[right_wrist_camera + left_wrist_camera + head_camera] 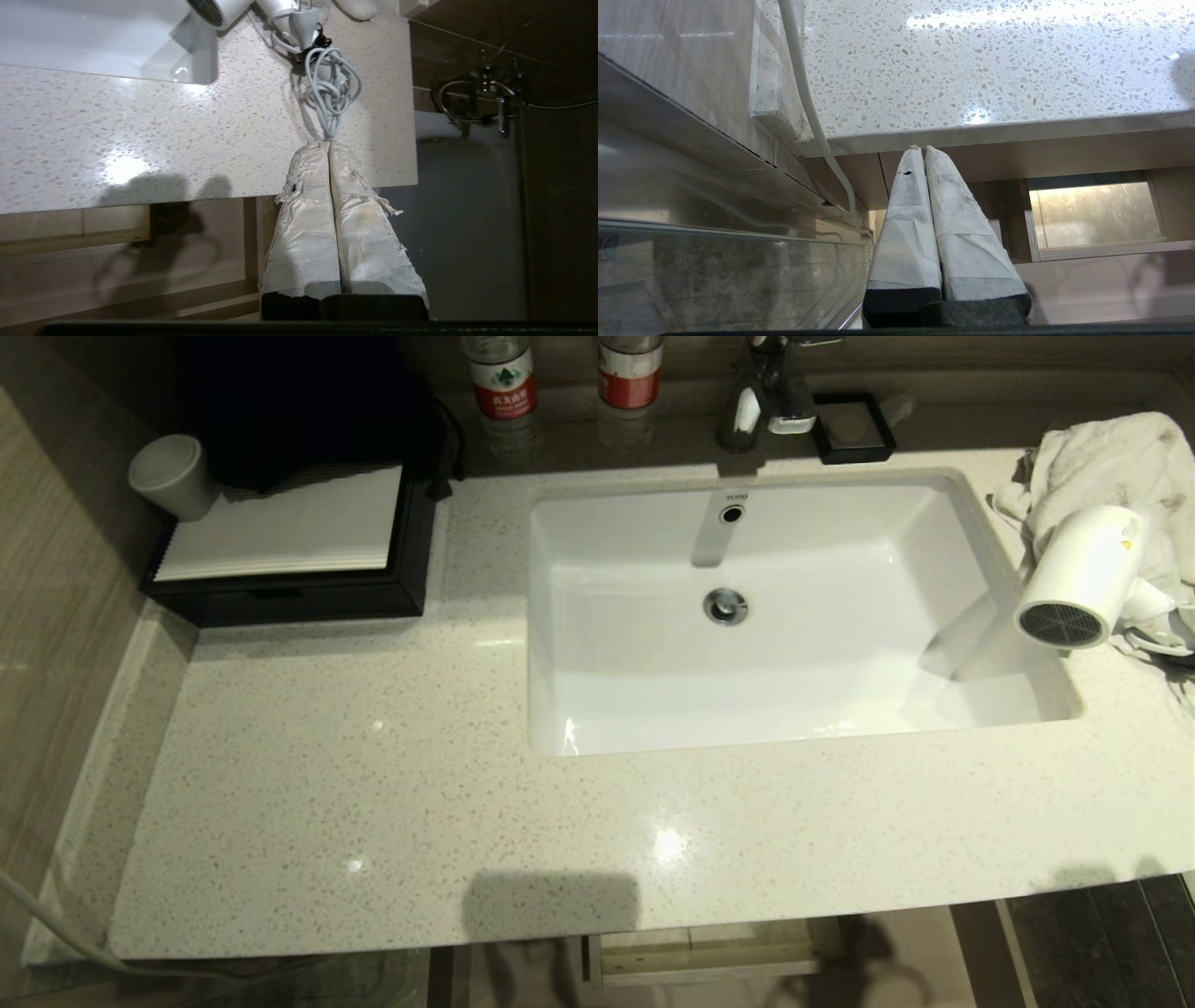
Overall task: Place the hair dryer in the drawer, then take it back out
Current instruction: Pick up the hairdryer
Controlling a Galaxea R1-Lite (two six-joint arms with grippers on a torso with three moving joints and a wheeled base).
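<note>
— Resting on the far right of the speckled white stone countertop [392, 784] is the small white plastic hair dryer [1083, 581], its round grey grille turned toward the near left and overhanging the right rim of the sink. Its white bundled cord [329, 88] is seen coiled on the stone just nearer than the dryer, and a crumpled white terry towel [1102, 457] is bunched behind it.

— What is held in the containers?

— Nothing is seen inside the white rectangular undermount sink [644, 709] apart from its chrome drain. A pale ribbed folded sheet is laid on top of the black box tray [299, 597] at the far left, with a grey cup [173, 476] tipped against its left end. Two clear bottles with red labels [501, 378] are stood along the far edge, beside a small square black dish [852, 427]. The wide shallow light-wood drawer [700, 954] is glimpsed below the near edge of the counter; whether anything is in it cannot be told.

— And the grippers?

— The left gripper [923, 148] is held low before the near left edge of the counter, its wrapped fingers pressed together with nothing between them. The right gripper [327, 143] is likewise closed and empty, its tips just short of the cord.
</note>
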